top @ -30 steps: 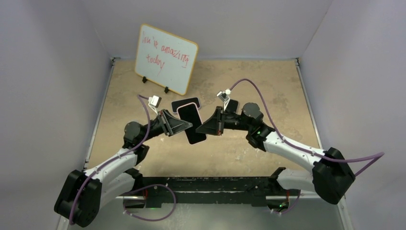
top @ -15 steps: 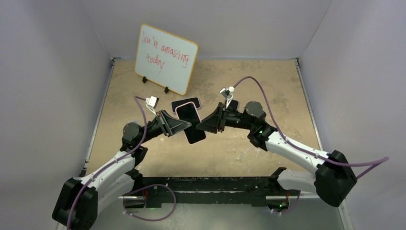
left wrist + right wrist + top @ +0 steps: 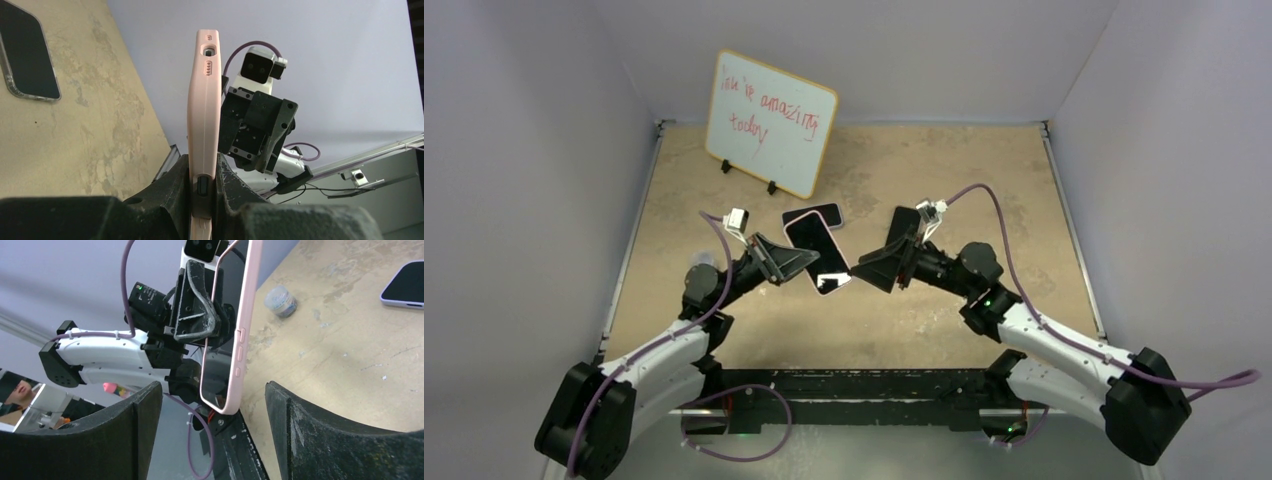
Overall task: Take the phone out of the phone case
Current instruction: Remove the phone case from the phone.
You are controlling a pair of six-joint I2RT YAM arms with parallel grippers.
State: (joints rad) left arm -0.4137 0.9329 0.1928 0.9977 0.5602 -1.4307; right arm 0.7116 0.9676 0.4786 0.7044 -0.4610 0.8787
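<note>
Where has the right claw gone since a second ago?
Yes, it moved: the right gripper backed off rightward, away from the whiteboard, letting go of the pink-cased phone that the left gripper holds.

The orange-rimmed whiteboard (image 3: 769, 122) carries red handwritten marker in two lines: the upper one, somewhat smudged at its start, reads "You're amazing"; the lower one reads "today".

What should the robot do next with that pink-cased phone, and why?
Probably bring the open right gripper in onto the case's free end. The left gripper clamps the phone by one edge, the case is on it, and the right gripper hangs apart from it.
</note>
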